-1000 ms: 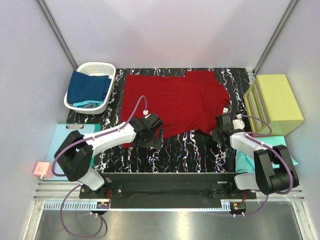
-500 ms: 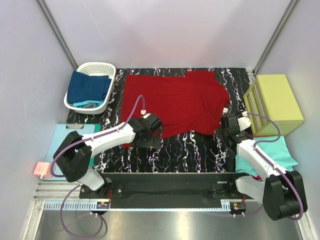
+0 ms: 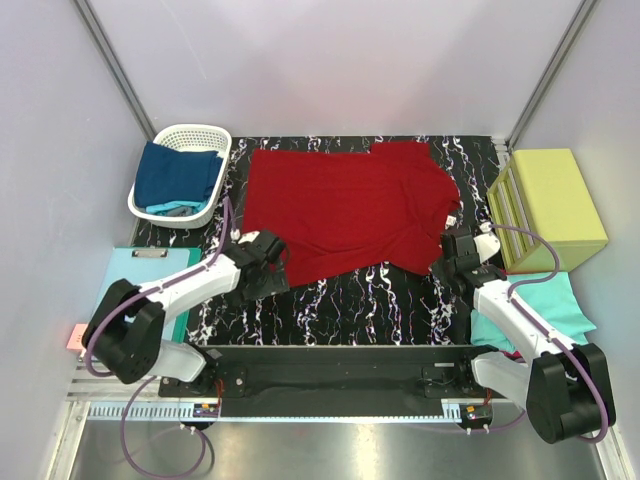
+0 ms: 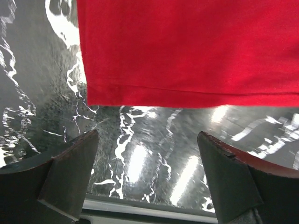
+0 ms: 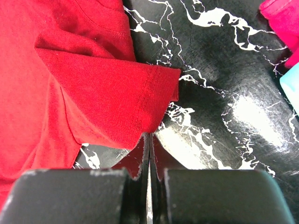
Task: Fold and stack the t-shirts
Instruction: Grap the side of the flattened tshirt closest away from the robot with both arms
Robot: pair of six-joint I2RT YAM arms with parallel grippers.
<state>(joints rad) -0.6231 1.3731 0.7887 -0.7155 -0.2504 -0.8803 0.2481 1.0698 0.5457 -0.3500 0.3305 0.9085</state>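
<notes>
A dark red t-shirt (image 3: 345, 205) lies spread flat on the black marbled table (image 3: 380, 300). My left gripper (image 3: 267, 272) hovers open over bare table just in front of the shirt's near-left corner (image 4: 89, 99), and nothing is between its fingers (image 4: 70, 172). My right gripper (image 3: 447, 258) is shut, its tips (image 5: 149, 136) meeting the edge of the shirt's right sleeve (image 5: 117, 102); no cloth shows between them. A navy blue t-shirt (image 3: 175, 175) fills the basket. A teal t-shirt (image 3: 545, 300) lies at the right, with a magenta one (image 5: 282, 18) beside it.
A white basket (image 3: 192, 133) stands at the back left. A yellow-green box (image 3: 555, 205) sits at the right edge. A pale-blue sheet (image 3: 130, 275) lies left of the table, and grey walls close in the sides and back.
My left gripper has slid left along the shirt's near hem to its corner. The right arm swung its elbow outward, and its gripper has stayed by the sleeve.
</notes>
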